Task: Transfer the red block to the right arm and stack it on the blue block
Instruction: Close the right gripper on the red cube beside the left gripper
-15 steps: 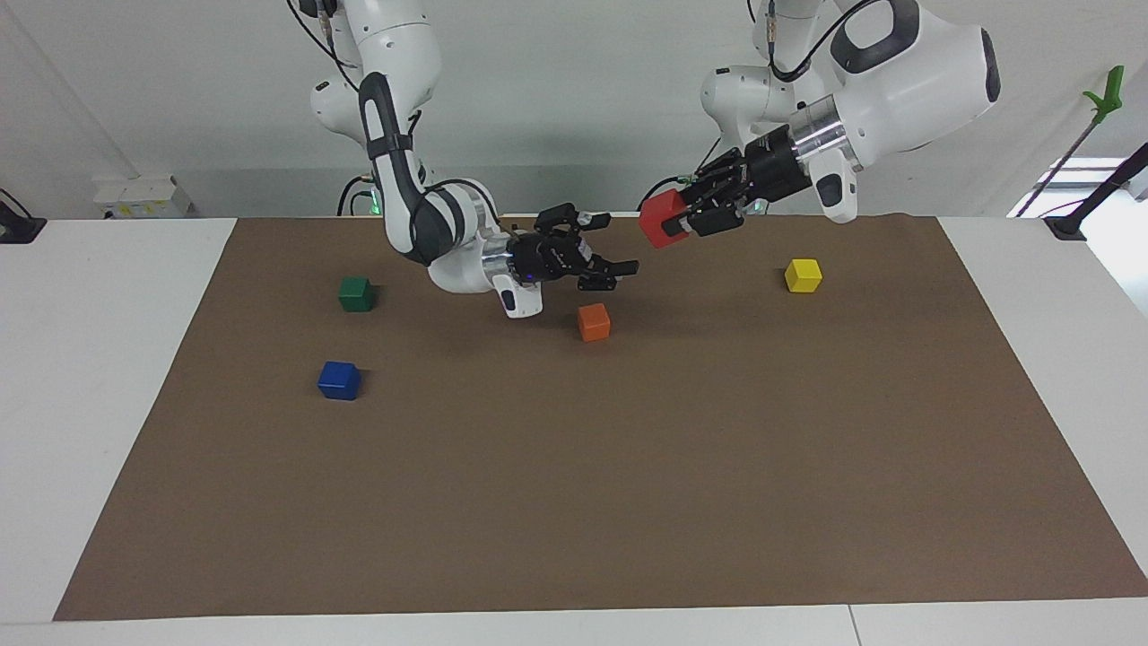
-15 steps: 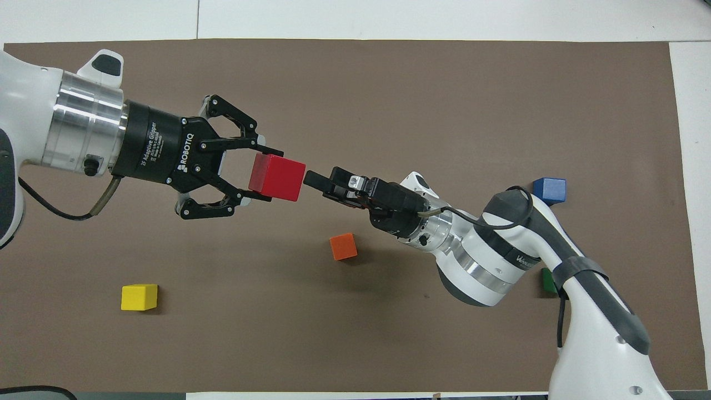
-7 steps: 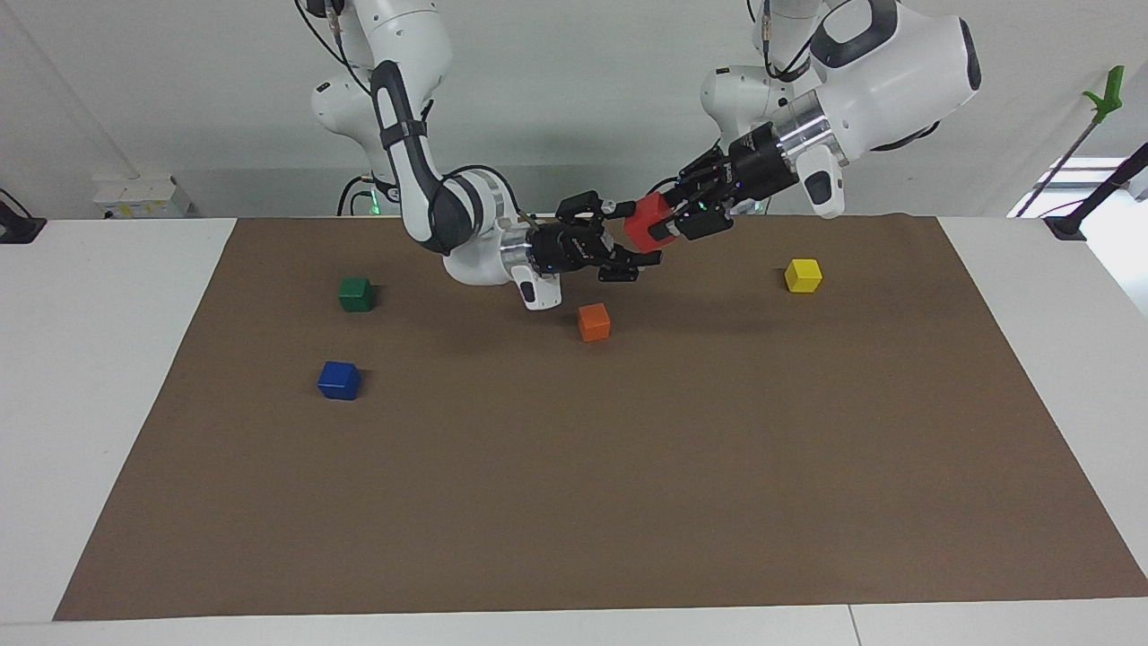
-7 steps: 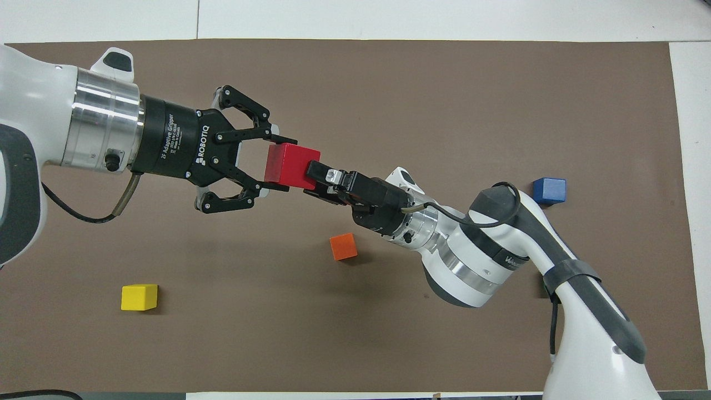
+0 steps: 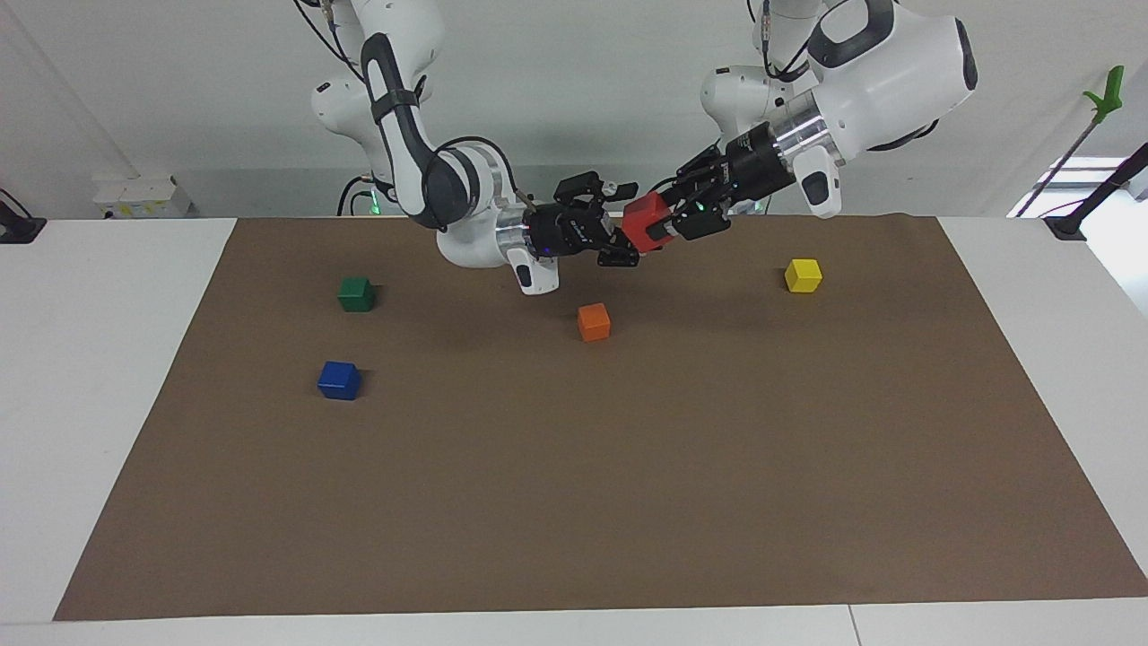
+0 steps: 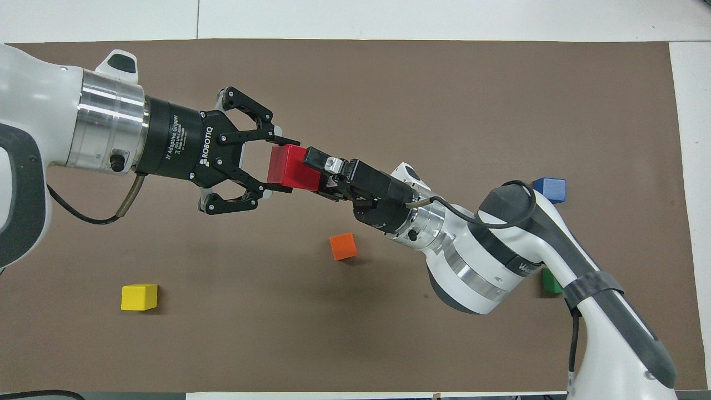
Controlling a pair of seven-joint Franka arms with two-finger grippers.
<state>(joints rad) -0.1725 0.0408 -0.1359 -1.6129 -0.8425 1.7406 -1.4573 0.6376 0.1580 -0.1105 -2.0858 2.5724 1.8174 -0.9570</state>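
1. left gripper (image 5: 671, 222) (image 6: 278, 166) up in the air over the brown mat (image 5: 628, 502) (image 6: 389, 83), above the mat's middle, front to back; fingers clamped on the red block (image 5: 647, 222) (image 6: 291, 168), one on each of two opposite faces
2. red block held off the table, tilted, over the mat above the orange block (image 5: 594, 321) (image 6: 343, 246); well apart from it in height
3. right gripper (image 5: 621, 226) (image 6: 318, 175) also in the air, meeting the red block from the right arm's end; jaws apart, one finger over the block's top and one under it; cannot tell whether the fingertips touch the block
4. right arm (image 5: 421, 170) (image 6: 500, 261) bent low across the mat; in the overhead view it covers part of the green block (image 5: 356, 293) (image 6: 551, 281)
5. blue block (image 5: 339, 379) (image 6: 550, 189) sits flat on the mat toward the right arm's end, farther from the robots than the green block; nothing on it
6. yellow block (image 5: 803, 274) (image 6: 139, 296) on the mat toward the left arm's end, near the robots; orange block on the mat about mid-width between green and yellow
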